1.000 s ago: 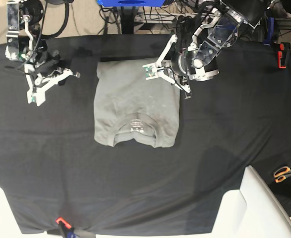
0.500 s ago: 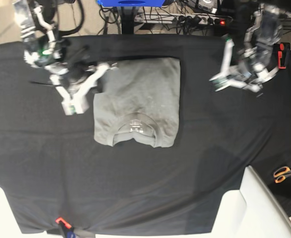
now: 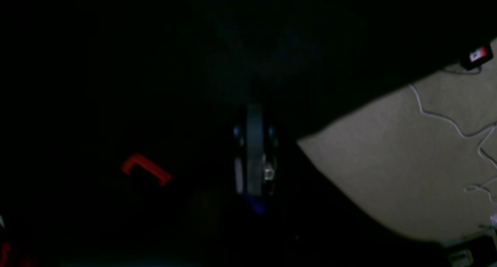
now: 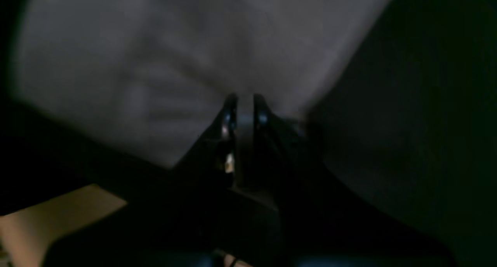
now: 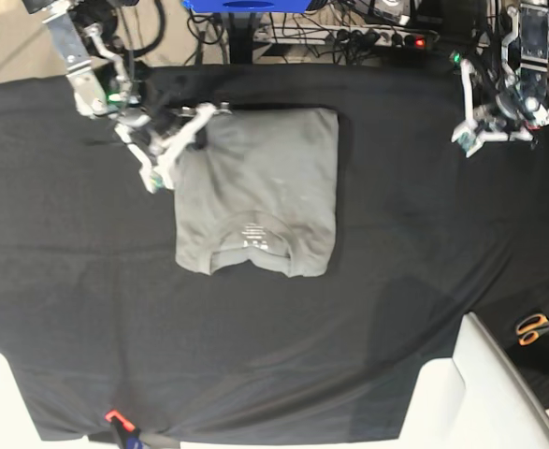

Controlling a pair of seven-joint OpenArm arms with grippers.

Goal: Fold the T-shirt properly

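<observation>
The T-shirt (image 5: 255, 192) is laid on the black table cloth (image 5: 396, 281), closer to the near edge than the far one and a little toward the side of the right arm. It is already folded into a nearly square shape, with the round collar (image 5: 253, 254) and its small printed label turned toward the far edge and the folded end toward the near edge.

The right gripper (image 5: 182, 131) is placed at the near corner of the shirt on its own side, and in the right wrist view its jaws are seen pressed together with the tips (image 4: 244, 103) at the edge of the grey fabric; whether any cloth is caught between them cannot be told. The left gripper (image 5: 469, 138) is held well apart from the shirt, by the near corner of the table on its side, and its jaws are likewise closed on nothing.

The sleeves and sides are judged to be finished, so a last fold or a tidying of the near edge appears to be in hand. For the next move, the jaws would have to be spread at the near corners before the cloth could be pinched and carried toward the collar.

A pair of orange-handled scissors (image 5: 539, 326) is left near the table's edge on the left arm's side.
</observation>
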